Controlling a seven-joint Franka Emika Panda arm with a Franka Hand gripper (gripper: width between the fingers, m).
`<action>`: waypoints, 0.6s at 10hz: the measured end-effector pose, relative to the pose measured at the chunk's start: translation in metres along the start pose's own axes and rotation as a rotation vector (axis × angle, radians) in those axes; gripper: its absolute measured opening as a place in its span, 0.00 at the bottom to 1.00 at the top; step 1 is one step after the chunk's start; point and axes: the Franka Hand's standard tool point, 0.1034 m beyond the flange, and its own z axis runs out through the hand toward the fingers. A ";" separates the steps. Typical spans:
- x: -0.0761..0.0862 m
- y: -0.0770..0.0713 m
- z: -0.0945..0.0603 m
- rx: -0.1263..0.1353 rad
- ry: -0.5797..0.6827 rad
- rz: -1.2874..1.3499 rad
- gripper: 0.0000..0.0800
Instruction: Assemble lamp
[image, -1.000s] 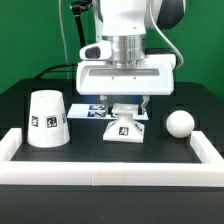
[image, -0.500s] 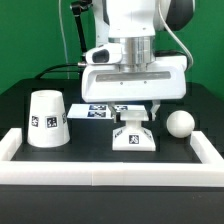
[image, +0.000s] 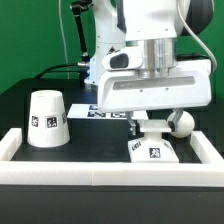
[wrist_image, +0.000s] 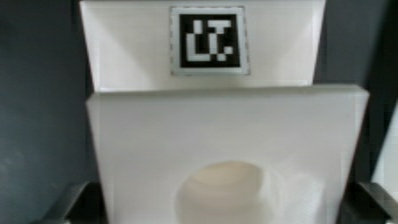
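A: Where's the base (image: 154, 152) rn?
B: At the exterior view's right of the desk (image: 20, 100), just beside the front rim (image: 90, 172) and right under the arm (image: 150, 40). Can't tell if it's resting on the desk or a touch off it.
A: And the fingers (image: 137, 122)?
B: Fairly wide apart, one each side of the base's upper block, so closed on it as far as I can judge. Wrist view agrees: the base (wrist_image: 210, 120) fills the pic, centred, tag facing the cam.
A: Why grip it up high?
B: Prob. because the upper block is slimmer than the foot. It fits between the fingers, and the foot can sit flat w/ its tag showing.
A: Why so close to the rim?
B: My guess is bracing: sth solid to push against once another part goes in. Wrist view shows a round recess in the base, likely the socket.
A: Other parts?
B: Bulb (image: 183, 122) is near, just behind the base, partly hidden by the arm. Shade (image: 45, 120) stands upright, wide end down, well apart at the exterior view's left. Marker board (image: 92, 113) lies flat between shade and arm, further back.
A: Progress?
B: Nothing's joined yet, so it's early. Bulb looks next, and it's round, so a nudge could roll it.
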 end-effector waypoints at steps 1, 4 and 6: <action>0.006 -0.008 0.001 0.002 0.010 -0.009 0.67; 0.020 -0.031 0.004 0.010 0.027 -0.030 0.67; 0.028 -0.037 0.006 0.013 0.044 -0.034 0.67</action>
